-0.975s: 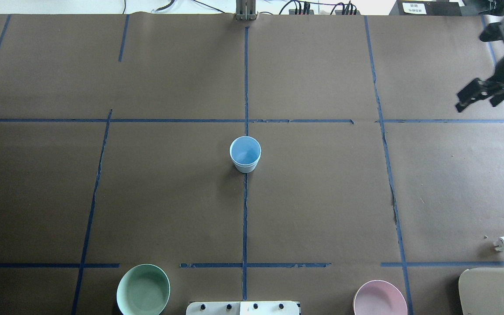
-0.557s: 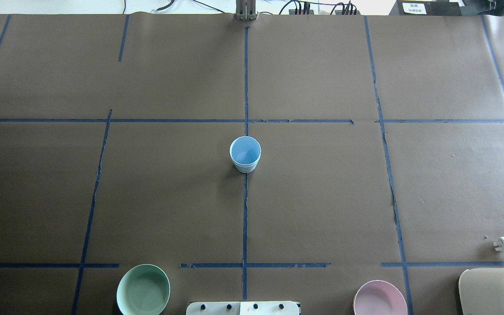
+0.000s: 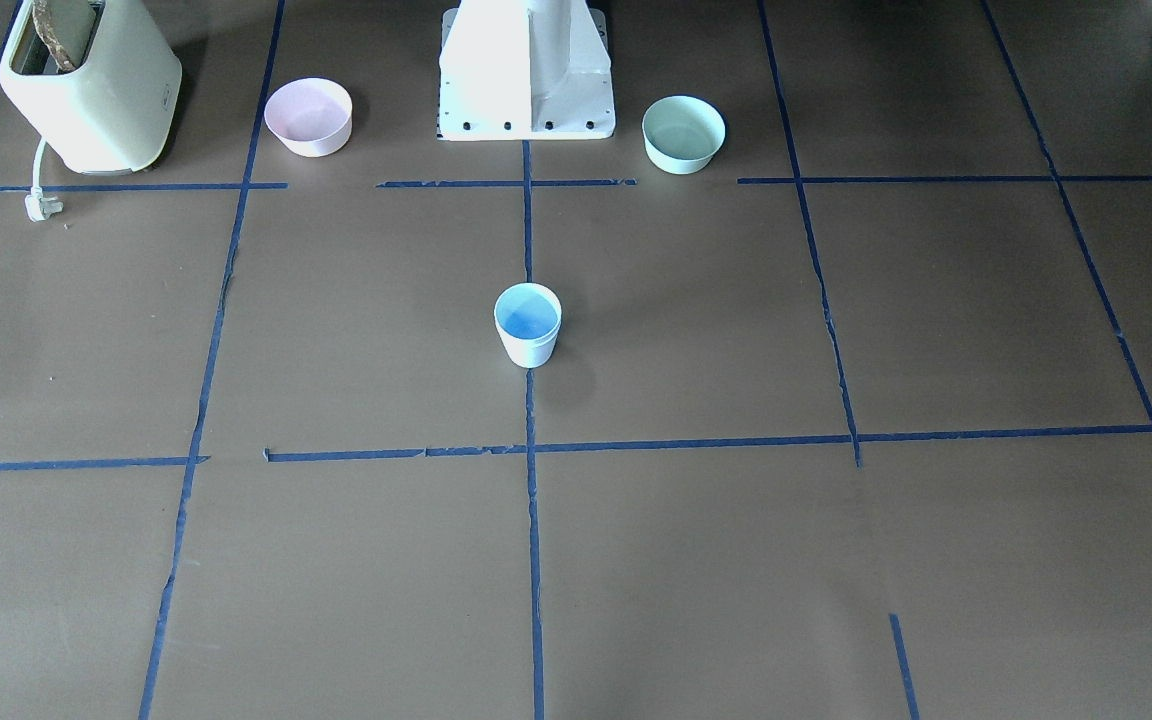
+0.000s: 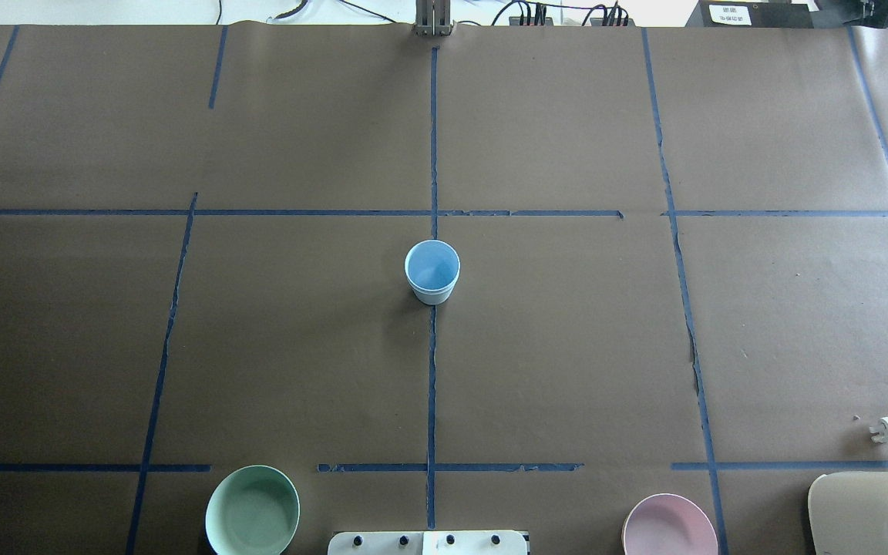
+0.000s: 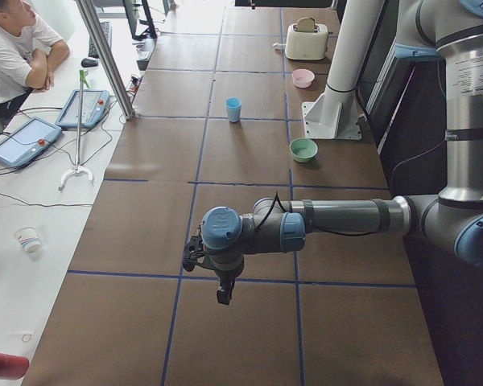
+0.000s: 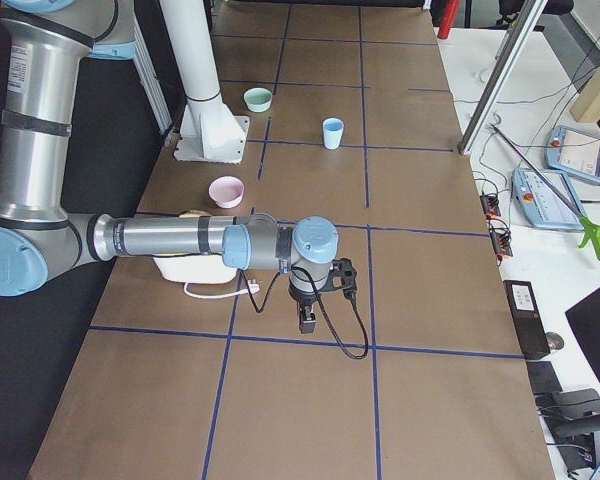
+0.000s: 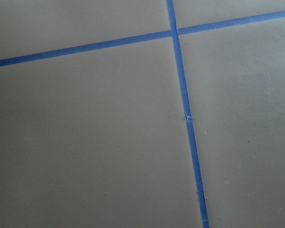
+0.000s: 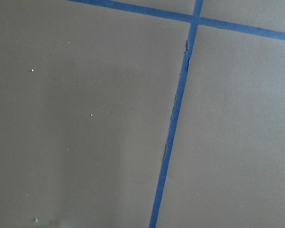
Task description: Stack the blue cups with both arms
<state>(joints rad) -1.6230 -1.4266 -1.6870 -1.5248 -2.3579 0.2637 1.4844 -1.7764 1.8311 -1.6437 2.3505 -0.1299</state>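
The pale-blue cups (image 4: 432, 271) stand upright at the table's middle on the centre tape line. They look like one cup with a double rim, as if nested. They also show in the front view (image 3: 528, 322) and in both side views (image 5: 233, 108) (image 6: 332, 132). The left gripper (image 5: 223, 294) hangs over the table's left end and points down, far from the cups. The right gripper (image 6: 306, 320) hangs over the right end, also far away. Both show only in the side views, so I cannot tell whether they are open or shut. Both wrist views show only brown paper and blue tape.
A mint-green bowl (image 4: 252, 510) and a pink bowl (image 4: 669, 526) sit either side of the white pedestal (image 3: 526, 70). A cream toaster (image 4: 872, 512) with a white plug (image 4: 887, 430) stands at the near right. An operator (image 5: 16, 48) sits past the far edge.
One second ago the right gripper showed at the right edge of the overhead view. It has since moved out of that view. The cups have not moved.
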